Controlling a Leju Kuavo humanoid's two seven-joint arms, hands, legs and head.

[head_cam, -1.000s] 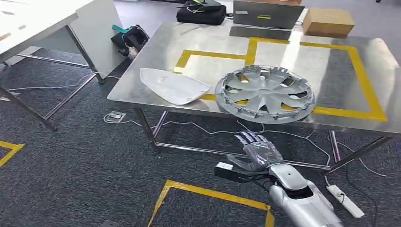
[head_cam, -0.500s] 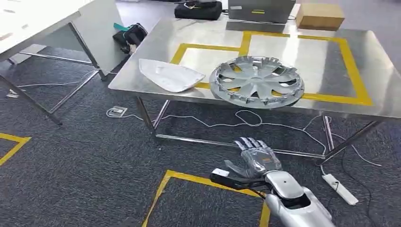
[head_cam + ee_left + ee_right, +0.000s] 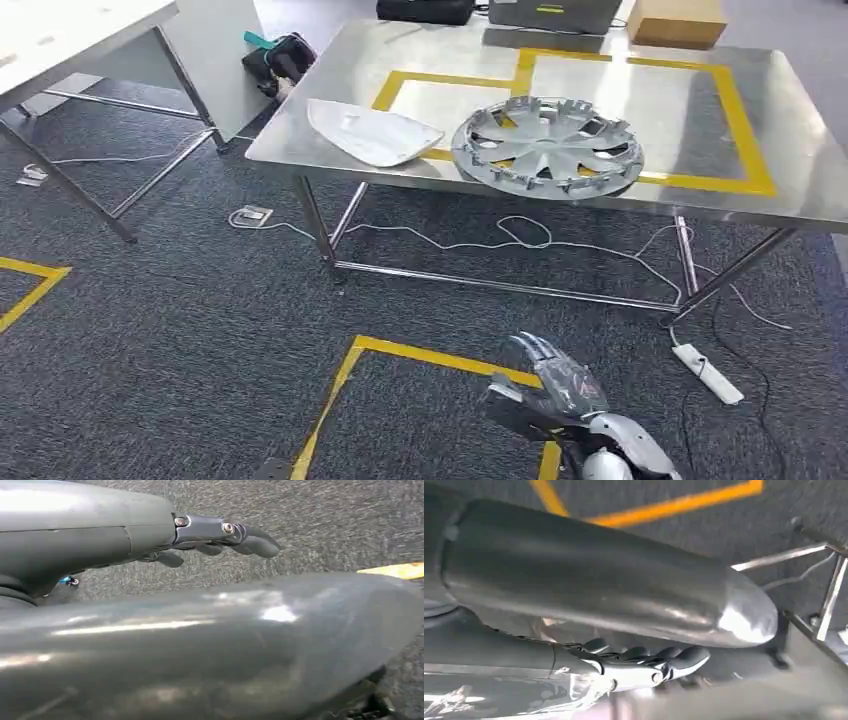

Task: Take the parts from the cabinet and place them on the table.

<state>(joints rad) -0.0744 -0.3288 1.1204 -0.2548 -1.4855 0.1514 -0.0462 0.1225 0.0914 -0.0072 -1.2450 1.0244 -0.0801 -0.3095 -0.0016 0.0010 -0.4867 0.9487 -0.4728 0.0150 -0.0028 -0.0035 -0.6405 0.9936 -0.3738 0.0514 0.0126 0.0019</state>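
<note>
A silver wheel cover [image 3: 547,145] lies on the steel table [image 3: 690,130], over its yellow tape lines. A white curved panel [image 3: 372,133] lies beside it, near the table's left corner. My right hand [image 3: 555,385] hangs low over the carpet, well short of the table, with its fingers spread and nothing in it. In the right wrist view the right hand's fingers [image 3: 644,662] reach out straight and bare. In the left wrist view my left hand [image 3: 220,535] hangs over grey carpet, its fingers stretched out and empty.
A white table [image 3: 60,35] stands at the left, with a black bag [image 3: 283,58] on the floor between the tables. A cardboard box [image 3: 675,22] sits at the steel table's far edge. Cables and a power strip [image 3: 708,372] lie under it. Yellow floor tape [image 3: 400,352] marks a square.
The whole picture has shifted: the table now sits higher and farther off, so the camera has moved. My right arm has dropped lower in the frame, its hand still empty.
</note>
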